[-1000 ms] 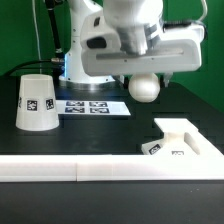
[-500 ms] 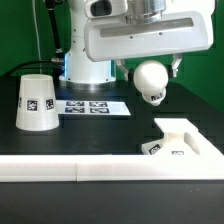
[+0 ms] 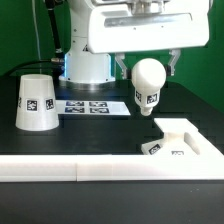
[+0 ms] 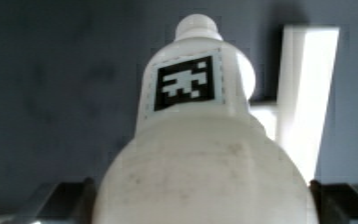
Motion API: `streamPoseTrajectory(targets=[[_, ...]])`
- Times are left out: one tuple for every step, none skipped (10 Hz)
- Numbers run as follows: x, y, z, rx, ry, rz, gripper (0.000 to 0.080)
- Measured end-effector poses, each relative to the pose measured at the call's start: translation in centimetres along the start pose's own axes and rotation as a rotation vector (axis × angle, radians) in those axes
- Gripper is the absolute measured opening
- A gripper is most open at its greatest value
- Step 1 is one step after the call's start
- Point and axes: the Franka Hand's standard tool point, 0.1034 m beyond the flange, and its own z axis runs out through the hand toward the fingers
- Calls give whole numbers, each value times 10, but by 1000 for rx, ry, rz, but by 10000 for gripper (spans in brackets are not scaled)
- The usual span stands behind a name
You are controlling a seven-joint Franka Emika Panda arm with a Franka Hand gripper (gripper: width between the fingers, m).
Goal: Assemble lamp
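Observation:
My gripper (image 3: 148, 70) is shut on the white ball-shaped bulb (image 3: 148, 85) and holds it in the air, its narrow tagged end pointing down. In the wrist view the bulb (image 4: 201, 130) fills the picture between my dark fingers (image 4: 60, 200). The low angular base (image 3: 182, 140) lies on the table below and a little to the exterior view's right of the bulb. The truncated-cone shade (image 3: 36, 102) stands at the exterior view's left, far from my gripper.
The marker board (image 3: 92, 106) lies flat behind the bulb, next to the shade. A long white rail (image 3: 60, 168) runs along the front of the table. The arm's body (image 3: 90, 45) stands at the back.
The gripper has turned so the bulb's tagged end now points down and its tag faces the exterior camera. The bulb has risen slightly. Shade and base have not moved.

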Motion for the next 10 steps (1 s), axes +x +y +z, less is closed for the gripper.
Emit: streamPoseTrajectory(targets=[[4, -1, -3, -5, 49, -13, 578], [5, 1, -2, -15, 122, -9, 578], [0, 2, 0, -16, 115, -8, 578], [1, 2, 0, -15, 113, -9, 578], [2, 2, -2, -15, 112, -14, 578], [9, 1, -12, -11, 109, -20, 579], [16, -1, -22, -6, 112, -20, 579], [23, -6, -26, -1, 122, -11, 579], [30, -10, -30, 1, 143, -12, 579], [28, -7, -28, -5, 164, -16, 579]])
